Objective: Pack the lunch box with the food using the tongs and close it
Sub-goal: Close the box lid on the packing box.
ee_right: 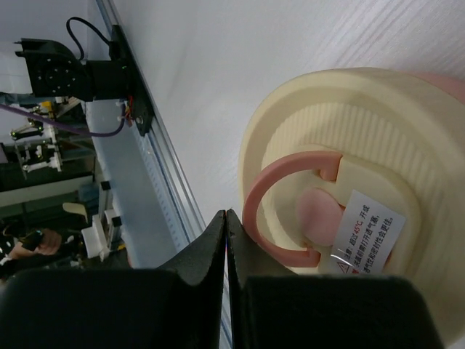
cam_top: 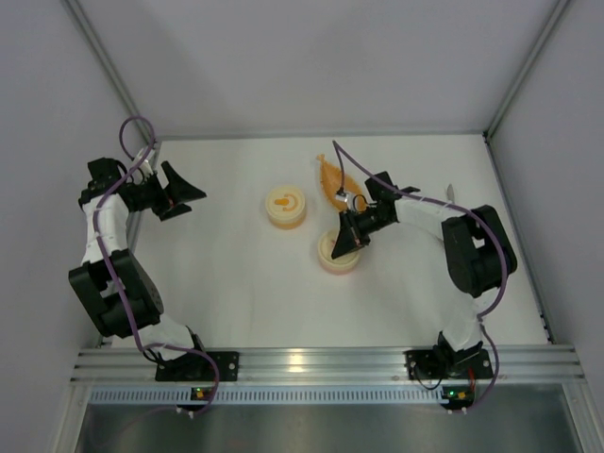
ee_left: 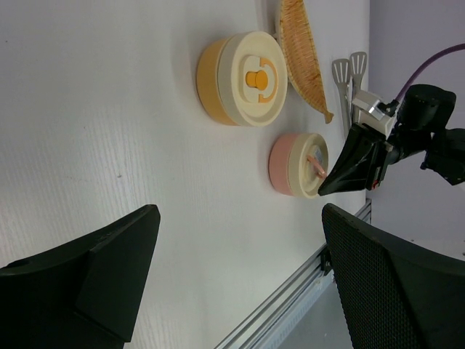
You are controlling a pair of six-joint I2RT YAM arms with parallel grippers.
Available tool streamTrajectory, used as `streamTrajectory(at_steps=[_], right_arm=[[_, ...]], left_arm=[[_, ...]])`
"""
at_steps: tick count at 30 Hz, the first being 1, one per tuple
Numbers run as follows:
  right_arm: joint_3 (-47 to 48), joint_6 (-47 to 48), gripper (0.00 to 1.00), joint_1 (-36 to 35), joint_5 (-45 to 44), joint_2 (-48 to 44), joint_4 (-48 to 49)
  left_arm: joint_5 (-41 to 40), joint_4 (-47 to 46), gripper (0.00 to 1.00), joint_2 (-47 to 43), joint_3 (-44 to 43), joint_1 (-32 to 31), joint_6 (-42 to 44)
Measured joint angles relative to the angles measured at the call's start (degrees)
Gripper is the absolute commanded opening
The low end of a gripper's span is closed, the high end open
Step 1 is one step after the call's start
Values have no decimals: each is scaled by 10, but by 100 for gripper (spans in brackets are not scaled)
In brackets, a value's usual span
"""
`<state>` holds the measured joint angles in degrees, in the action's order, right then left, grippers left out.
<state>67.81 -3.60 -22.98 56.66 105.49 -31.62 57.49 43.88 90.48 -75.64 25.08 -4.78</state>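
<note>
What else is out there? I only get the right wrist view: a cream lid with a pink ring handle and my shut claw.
Observer: An orange lunch box with a cream lid sits left of your pink lunch box, apart from it.
Operator: Where are the tongs?
Observer: The tongs lie flat to the right of an orange boat-shaped dish, with nothing gripping them.
Operator: What's the other claw doing?
Observer: The left claw hangs open far off to the left, holding nothing.

White-and-black jointed arms (cam_top: 102, 236), thin purple cables (ee_left: 436, 59), matte black wedge-shaped fingers (ee_left: 392, 276) with dimpled inner faces
</note>
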Motion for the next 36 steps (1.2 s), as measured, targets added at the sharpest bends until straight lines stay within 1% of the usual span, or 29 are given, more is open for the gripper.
streamTrajectory(at_steps=[4,8,13,16,19,20,22,23,25,26,29,32,36], right_arm=[[0,-9,0,0,11,11,6],[0,-14,0,0,-3,15,18],[-8,-20,0,0,-15,19,32],[-15,-23,3,-2,-11,19,35],[-16,-26,11,-3,-6,18,36],[-15,-24,14,-3,-4,17,35],[-12,-20,18,-3,-1,13,29],[-6,-17,24,-3,0,10,23],[12,-11,32,-3,-2,-2,11],[25,-8,40,-3,-3,-10,3],[61,-1,50,-3,-14,-47,-9],[88,7,56,-2,-33,-96,-12],[95,26,57,2,-78,-139,-17]], left_arm=[[-2,0,98,0,0,0,0],[-17,-2,98,0,0,-13,2],[-43,-8,98,0,0,-57,3],[-62,-16,97,0,0,-89,3],[-95,-21,96,0,-4,-129,8],[-115,-21,96,0,-8,-148,12],[-161,-20,95,2,-26,-192,26],[-189,-19,95,5,-40,-220,34],[-236,-19,95,16,-72,-270,47],[-257,-19,94,26,-89,-294,51],[-308,-18,94,65,-140,-344,61],[-348,-19,94,115,-186,-366,65],[-358,-21,94,189,-238,-371,74]])
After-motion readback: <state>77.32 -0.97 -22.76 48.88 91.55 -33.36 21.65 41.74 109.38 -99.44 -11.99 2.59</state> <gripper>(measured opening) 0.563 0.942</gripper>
